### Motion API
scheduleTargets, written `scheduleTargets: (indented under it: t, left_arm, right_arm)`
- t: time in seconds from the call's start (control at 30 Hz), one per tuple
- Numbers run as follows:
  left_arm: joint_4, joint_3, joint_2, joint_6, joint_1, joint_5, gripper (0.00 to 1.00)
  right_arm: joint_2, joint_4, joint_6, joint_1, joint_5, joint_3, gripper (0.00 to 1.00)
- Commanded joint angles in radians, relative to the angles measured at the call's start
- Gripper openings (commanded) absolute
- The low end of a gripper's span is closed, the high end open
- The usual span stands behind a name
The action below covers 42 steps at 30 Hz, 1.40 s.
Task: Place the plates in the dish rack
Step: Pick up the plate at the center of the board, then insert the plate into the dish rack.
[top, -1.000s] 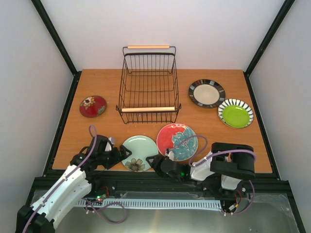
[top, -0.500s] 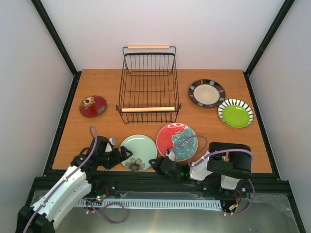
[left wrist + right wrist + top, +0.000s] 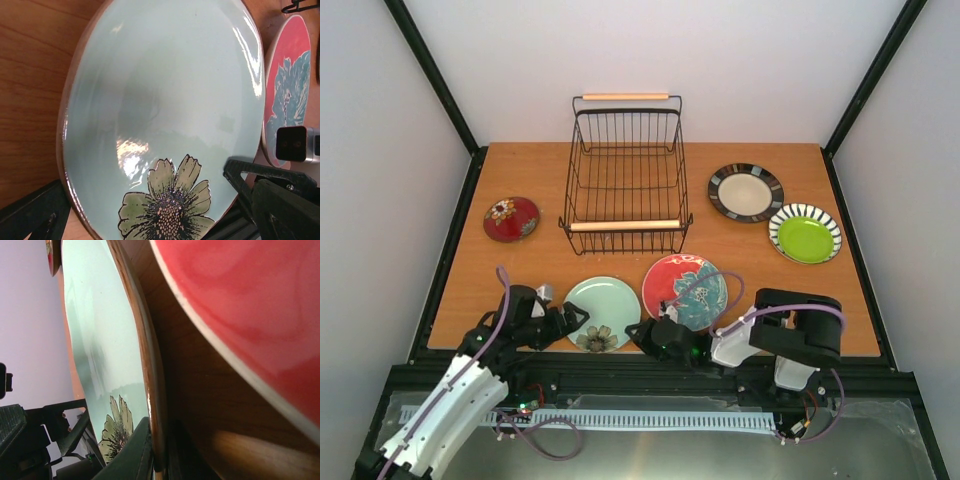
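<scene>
right end effector (image 3: 639, 335) closed on mint plate (image 3: 605, 303) | plates (image 3: 682, 283) outside dish rack (image 3: 625, 226)

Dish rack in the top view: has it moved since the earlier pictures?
No. The dish rack keeps its place against the far edge of the table.

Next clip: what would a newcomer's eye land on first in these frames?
The mint green plate at the near edge of the table, with both arms crowded onto it: the right gripper is pinched shut on its right rim and the left gripper stands open at its left rim. Behind, the black wire dish rack holds no plate, and the red plate with teal flower lies beside the mint one.
</scene>
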State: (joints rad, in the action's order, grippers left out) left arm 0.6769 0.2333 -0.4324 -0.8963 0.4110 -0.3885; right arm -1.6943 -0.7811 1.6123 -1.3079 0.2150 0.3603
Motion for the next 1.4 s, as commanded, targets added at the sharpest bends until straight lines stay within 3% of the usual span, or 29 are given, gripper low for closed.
scheduleTargets:
  t: [0.0, 0.67, 0.97, 1.37]
  left_arm:
    - [0.091, 0.055, 0.072, -0.034, 0.008, 0.020, 1.00]
    - [0.168, 0.175, 0.110, -0.035, 0.008, -0.007, 1.00]
    - [0.090, 0.176, 0.142, -0.033, 0.008, -0.071, 0.96]
    - [-0.082, 0.202, 0.016, 0.028, 0.008, -0.149, 0.95]
  right_arm:
    - [0.036, 0.112, -0.106, 0.012, -0.031, 0.001, 0.03]
    - [0.545, 0.488, -0.243, 0.117, -0.039, 0.021, 0.03]
    - [0.642, 0.534, -0.237, 0.128, -0.114, 0.065, 0.03]
    - [0.652, 0.568, -0.260, 0.160, -0.205, 0.170, 0.03]
